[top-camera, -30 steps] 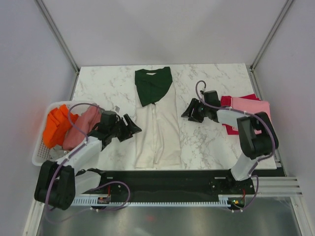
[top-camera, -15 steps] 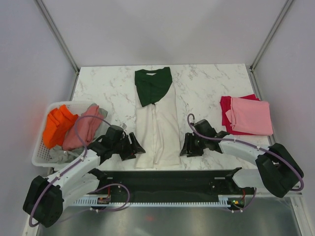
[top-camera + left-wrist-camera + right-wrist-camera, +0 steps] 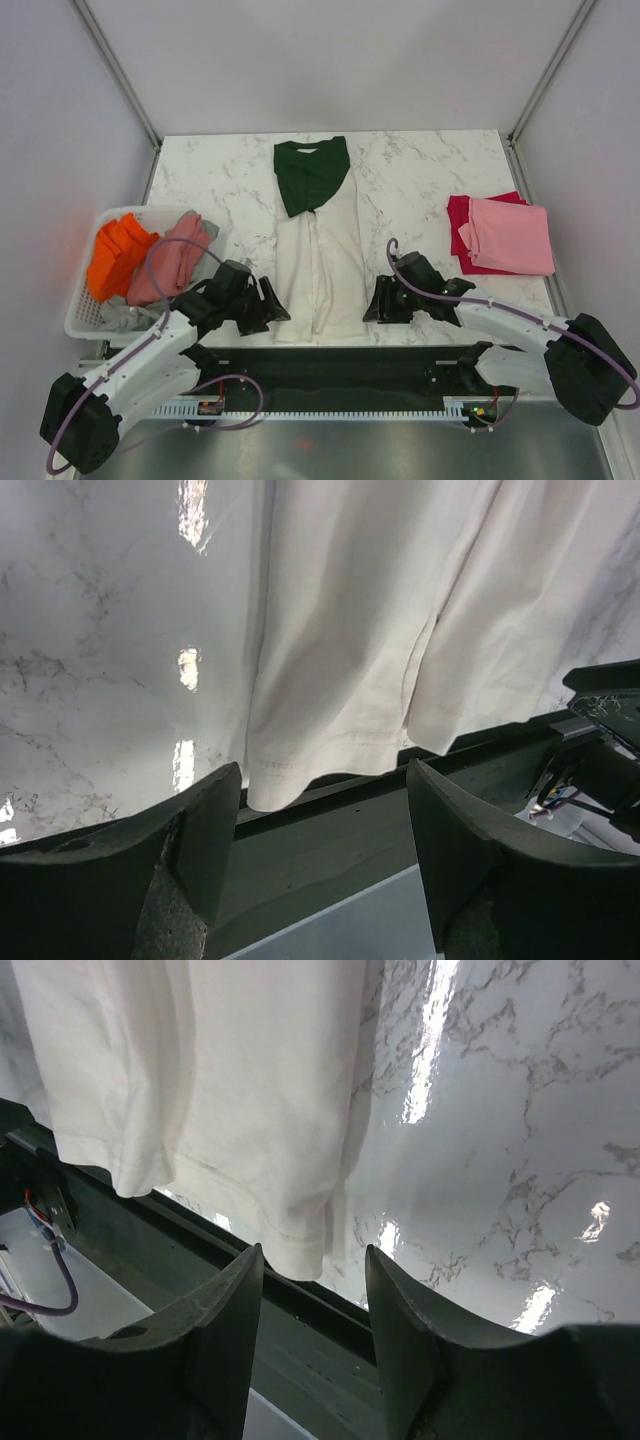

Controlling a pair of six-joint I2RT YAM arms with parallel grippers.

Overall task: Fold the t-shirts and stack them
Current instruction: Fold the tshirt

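A cream t-shirt (image 3: 322,265) with dark green sleeves folded over its chest (image 3: 312,175) lies as a long strip down the table's middle. Its hem (image 3: 320,765) hangs slightly over the near table edge. My left gripper (image 3: 272,305) sits low at the hem's left corner, open, with nothing between its fingers (image 3: 210,820). On the other side, my right gripper (image 3: 375,303) stands open at the hem's right corner (image 3: 295,1250), empty too. A folded pink t-shirt (image 3: 512,236) rests on a crimson one (image 3: 460,232) at the right.
A white slatted basket (image 3: 82,318) at the left table edge holds orange (image 3: 115,255), dusty-rose (image 3: 170,260) and grey (image 3: 120,313) shirts. The black rail (image 3: 340,362) runs along the near table edge just below both grippers.
Both arms have come down from mid-table to the near edge, each ending beside a bottom corner of the cream t-shirt. The right jaws have narrowed a little.
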